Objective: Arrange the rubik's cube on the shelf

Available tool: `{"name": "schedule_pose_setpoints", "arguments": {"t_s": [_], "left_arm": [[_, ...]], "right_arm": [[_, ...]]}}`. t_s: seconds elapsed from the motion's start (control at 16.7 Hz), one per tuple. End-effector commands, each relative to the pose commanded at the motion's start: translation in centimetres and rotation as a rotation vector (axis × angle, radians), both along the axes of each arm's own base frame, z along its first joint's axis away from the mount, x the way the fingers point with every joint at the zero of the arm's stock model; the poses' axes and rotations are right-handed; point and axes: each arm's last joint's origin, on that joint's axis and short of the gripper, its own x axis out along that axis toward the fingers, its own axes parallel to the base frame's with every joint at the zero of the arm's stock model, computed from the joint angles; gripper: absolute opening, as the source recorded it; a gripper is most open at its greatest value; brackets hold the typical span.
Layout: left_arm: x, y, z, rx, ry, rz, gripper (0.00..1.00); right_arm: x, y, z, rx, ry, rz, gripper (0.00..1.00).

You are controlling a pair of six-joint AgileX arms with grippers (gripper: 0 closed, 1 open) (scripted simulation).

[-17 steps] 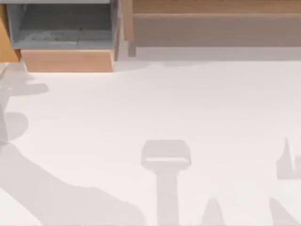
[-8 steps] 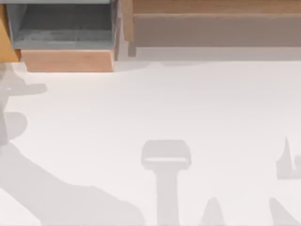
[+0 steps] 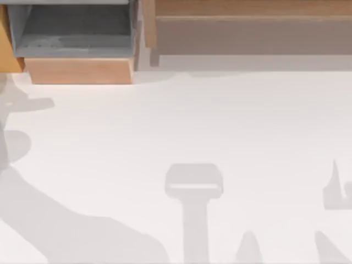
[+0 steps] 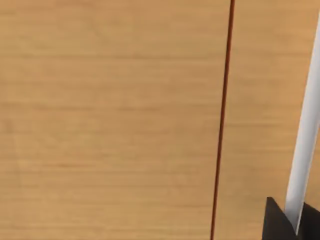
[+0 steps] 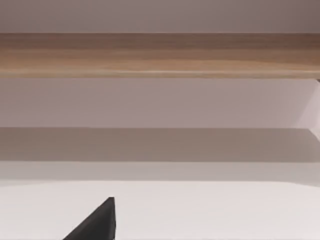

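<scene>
The rubik's cube is out of view. The shelf [image 3: 247,7] runs along the back right of the table, a light-brown board above an open, shaded space. In the right wrist view the shelf [image 5: 160,55] lies straight ahead across white table, with a dark tip of my right gripper [image 5: 100,222] low in the picture. A dark bit of my left gripper [image 4: 278,224] sits close against a light-brown wooden surface [image 4: 110,120] with a thin dark-red seam.
A grey-lined, wood-framed box compartment [image 3: 77,69] stands at the back left, next to the shelf's end post [image 3: 148,27]. Arm shadows fall across the white table [image 3: 220,121] at the left edge and along the front.
The arm shadow at the table's left edge has drifted slightly leftward. Nothing else has visibly moved.
</scene>
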Motion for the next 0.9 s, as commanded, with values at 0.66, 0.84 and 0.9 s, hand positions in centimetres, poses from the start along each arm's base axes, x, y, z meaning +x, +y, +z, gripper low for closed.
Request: {"name": "schedule_pose_setpoints", "arguments": {"t_s": [0.66, 0.84, 0.9], "left_arm": [[-6.3, 0.1, 0.0, 0.000, 0.000, 0.000, 0.00], [-6.2, -0.1, -0.2, -0.003, 0.005, -0.004, 0.00], [-6.3, 0.0, -0.2, -0.002, 0.005, -0.003, 0.00]], "right_arm": [[0.0, 0.0, 0.0, 0.000, 0.000, 0.000, 1.00], [0.0, 0.0, 0.0, 0.000, 0.000, 0.000, 1.00], [0.0, 0.0, 0.0, 0.000, 0.000, 0.000, 1.00]]}}
